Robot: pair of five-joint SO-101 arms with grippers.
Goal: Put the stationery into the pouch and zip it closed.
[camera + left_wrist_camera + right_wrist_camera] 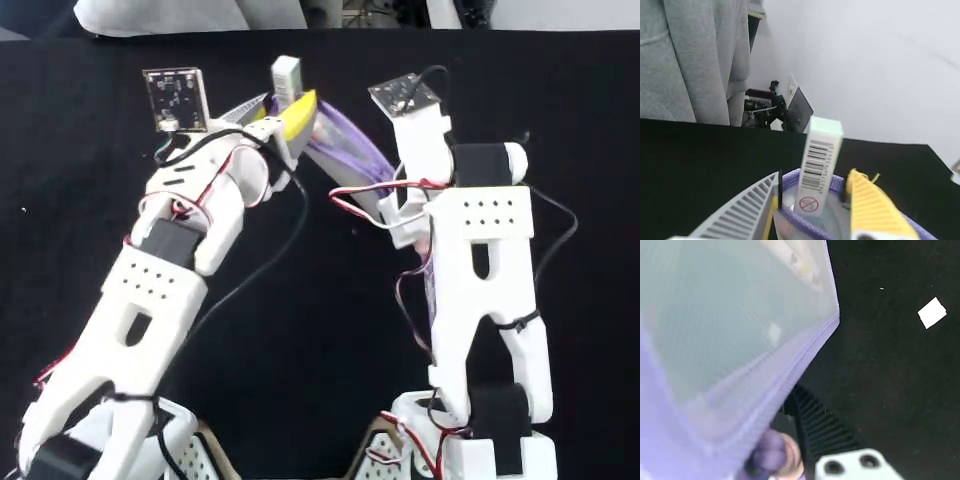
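A translucent pouch (345, 150) with purple edging is held up off the black table between the two arms. My right gripper (388, 200) is shut on its purple edge (790, 385), and the pouch wall (730, 330) hangs right in front of that wrist camera. A white box (817, 170) with a barcode stands upright in the pouch mouth (800, 222), its top sticking out (286, 78). My left gripper (812, 200) is open astride the box, the grey finger (745, 212) on one side and the yellow finger (872, 215) on the other, with a small gap at each.
The black table (320, 330) runs to a far edge against a white wall (880, 65). A small white scrap (932, 312) lies on the cloth beside the pouch. Grey fabric (685, 55) hangs behind the table's far side.
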